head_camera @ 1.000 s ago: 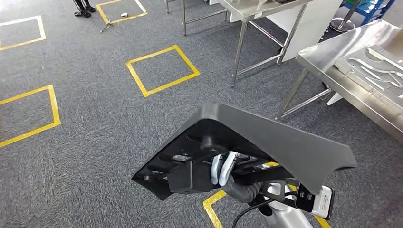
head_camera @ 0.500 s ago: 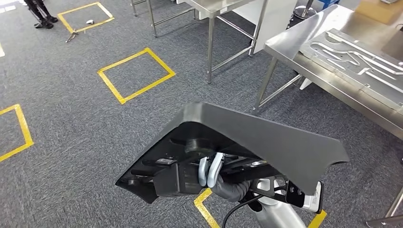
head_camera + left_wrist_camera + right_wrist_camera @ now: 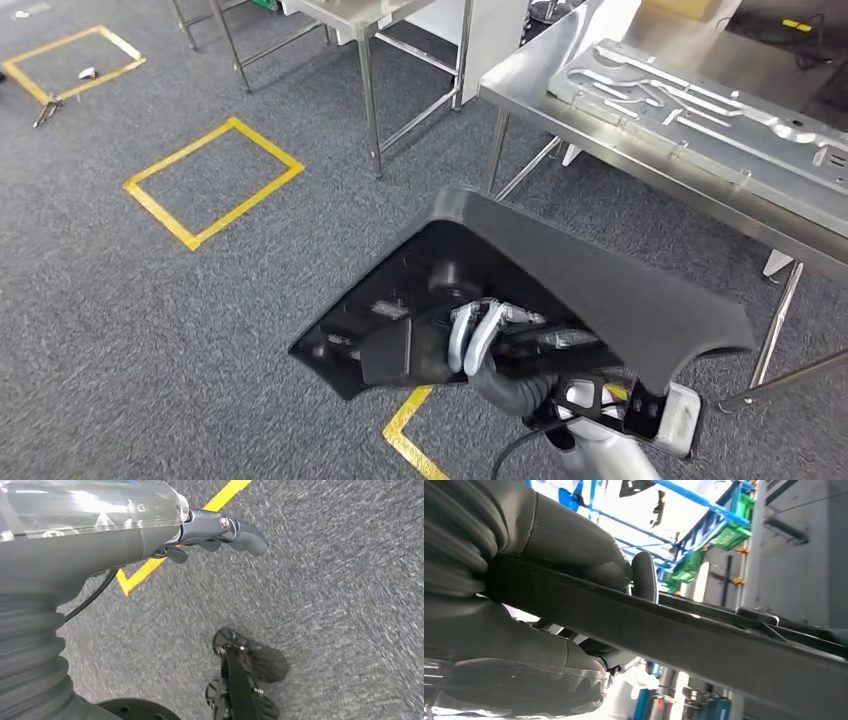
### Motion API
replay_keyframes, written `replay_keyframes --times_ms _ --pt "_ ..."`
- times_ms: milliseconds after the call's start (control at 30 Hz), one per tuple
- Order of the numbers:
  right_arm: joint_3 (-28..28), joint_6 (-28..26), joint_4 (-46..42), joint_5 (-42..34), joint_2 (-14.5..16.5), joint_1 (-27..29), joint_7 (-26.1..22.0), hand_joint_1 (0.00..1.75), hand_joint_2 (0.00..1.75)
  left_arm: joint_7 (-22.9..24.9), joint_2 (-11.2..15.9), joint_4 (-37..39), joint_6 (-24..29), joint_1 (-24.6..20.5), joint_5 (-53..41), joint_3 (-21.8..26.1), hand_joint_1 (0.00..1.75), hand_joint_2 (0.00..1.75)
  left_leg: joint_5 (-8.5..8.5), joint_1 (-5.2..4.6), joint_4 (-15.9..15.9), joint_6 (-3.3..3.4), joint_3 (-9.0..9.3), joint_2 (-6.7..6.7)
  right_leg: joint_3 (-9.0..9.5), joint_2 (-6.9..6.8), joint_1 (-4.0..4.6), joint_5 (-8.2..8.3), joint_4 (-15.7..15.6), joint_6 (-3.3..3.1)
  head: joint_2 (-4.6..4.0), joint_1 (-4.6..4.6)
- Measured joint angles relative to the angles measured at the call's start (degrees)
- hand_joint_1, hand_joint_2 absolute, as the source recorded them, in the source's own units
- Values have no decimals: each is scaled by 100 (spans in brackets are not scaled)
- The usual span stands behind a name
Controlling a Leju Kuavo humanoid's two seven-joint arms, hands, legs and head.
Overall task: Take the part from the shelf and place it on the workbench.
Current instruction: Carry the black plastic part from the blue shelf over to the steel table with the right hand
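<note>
Step in hand: we judge this to be the carry, with the part off the shelf and the setting-down not yet done.
Part: the black part (image 3: 600,295), a broad moulded panel, sits in the lower middle of the head view, tilted, its ribbed underside turned toward us. It hangs above the carpet (image 3: 150,320), clear of the steel surface.
Right hand: our right hand (image 3: 478,345) grips the part from beneath, pale fingers (image 3: 468,340) curled over a rib on the underside. In the right wrist view the thumb (image 3: 574,540) presses one face of a dark edge of the part (image 3: 724,645) and the hand closes round it from the other.
Left hand: our left hand (image 3: 220,530) hangs over the carpet with nothing in it; its fingers are in plain sight in the left wrist view, and they are fully open.
Workbench: the steel surface (image 3: 530,85) fills the upper right of the head view, carrying a grey metal plate (image 3: 700,110) with cut channels.
Floor: yellow tape squares (image 3: 210,180) mark the carpet at upper left.
Next move: we would need to close in on the surface, lift the part over its near edge, level it, and pick a landing spot, since the plate takes up much of what we can see of it.
Care: the part is wide and held by one rib, so it may swing as we turn.
</note>
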Motion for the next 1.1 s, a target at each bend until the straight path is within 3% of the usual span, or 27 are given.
replay_keyframes --times_ms 33,100,167,233,267,333,400,467,500,567,633,700,733,767,800,833,867,933,1000,1067,1100 --pt "-19 1 -63 53 -7 97 0 171 175 3 3 0 -9 -2 -2 -13 0 175 8 1 -25 39 13 62 -11 -39 0 -15 19 29 0 0" --pt "-39 2 -140 112 -16 198 0 171 175 2 7 0 -13 -11 -6 -35 0 175 25 6 -76 123 44 205 -145 -329 16 -179 291 83 0 0" --pt "-61 3 -158 121 -22 240 0 171 175 -5 12 0 -13 -12 0 -48 0 175 14 -27 -90 180 56 355 -503 -651 5 -517 988 122 0 1" --pt "-93 22 -156 120 -26 302 0 171 175 -9 17 0 -8 -10 8 -49 0 175 -7 -54 -88 197 60 511 -840 -726 -22 -708 1610 149 0 1" --pt "-110 36 -155 120 -27 330 0 171 175 -10 18 0 -7 -13 11 -49 0 175 -19 -62 -87 197 68 588 -866 -741 -30 -650 1639 154 0 1" --pt "-131 55 -155 120 -28 351 0 171 175 -14 17 0 -5 -20 17 -50 0 175 -43 -70 -86 184 96 705 -652 -785 -35 -359 1211 144 0 1" --pt "-145 57 -155 120 -28 351 0 171 175 -21 14 0 -7 -25 21 -54 0 175 -75 -81 -86 158 139 790 -272 -986 -5 -97 515 100 0 1" --pt "-177 62 -156 129 -30 353 0 171 175 -37 14 0 -16 -29 14 -67 0 175 -113 -100 -82 107 178 874 -39 -1150 52 -3 77 36 0 1" --pt "-205 66 -156 136 -34 359 0 171 175 -44 14 0 -29 -34 4 -81 0 175 -128 -105 -84 79 195 922 -17 -1154 79 -20 21 9 0 1" --pt "-280 74 -161 143 -54 374 0 171 175 -51 17 0 -62 -58 -20 -116 0 175 -166 -99 -83 18 235 995 -4 -1011 76 0 -13 -42 0 1" --pt "-359 99 -174 117 -79 367 0 171 175 -55 28 0 -89 -79 -36 -137 0 175 -318 -78 126 -31 179 803 42 -886 37 25 -70 -106 0 1" --pt "-422 152 -180 86 -93 353 0 171 175 -58 37 0 -98 -75 -31 -142 0 175 -668 -57 820 -61 -150 506 64 -760 19 30 -91 -153 0 -1" --pt "-445 181 -177 78 -96 354 0 171 175 -60 39 0 -97 -66 -20 -142 0 175 -828 -53 1226 -72 -360 439 62 -690 23 28 -88 -163 0 -1" --pt "-465 205 -173 76 -98 359 0 171 175 -62 46 0 -90 -57 -6 -142 0 175 -907 -51 1531 -80 -532 413 63 -609 26 26 -84 -168 0 -1" --pt "-479 228 -168 76 -100 362 0 171 175 -67 56 0 -80 -51 11 -140 0 175 -855 -49 1612 -84 -603 406 67 -526 26 24 -78 -166 0 -1" --pt "-491 244 -166 76 -101 364 0 171 175 -73 68 0 -72 -51 24 -140 0 175 -685 -46 1454 -83 -561 397 77 -443 23 19 -70 -159 0 -1" --pt "-504 256 -164 76 -101 364 0 171 175 -82 82 0 -64 -55 34 -139 0 175 -438 -38 1098 -80 -423 357 91 -363 18 10 -58 -145 0 -1" --pt "-526 260 -160 76 -102 352 0 171 175 -97 102 0 -47 -65 63 -138 0 175 -91 -9 331 -59 -100 129 89 -225 13 -13 -16 -98 0 0" --pt "-538 256 -151 68 -103 319 0 171 175 -107 118 -2 -6 -70 122 -132 0 175 -37 -3 28 -15 21 -21 39 -110 6 -9 14 -30 0 0" --pt "-541 244 -133 48 -109 272 0 171 175 -115 144 -6 37 -84 192 -124 0 175 -18 -17 -6 49 24 62 -4 -13 -7 13 9 45 0 -1" --pt "-544 234 -123 35 -114 247 0 171 175 -121 160 -9 51 -98 219 -121 0 175 0 -17 -30 88 33 119 -24 -83 -2 -8 38 72 0 0"
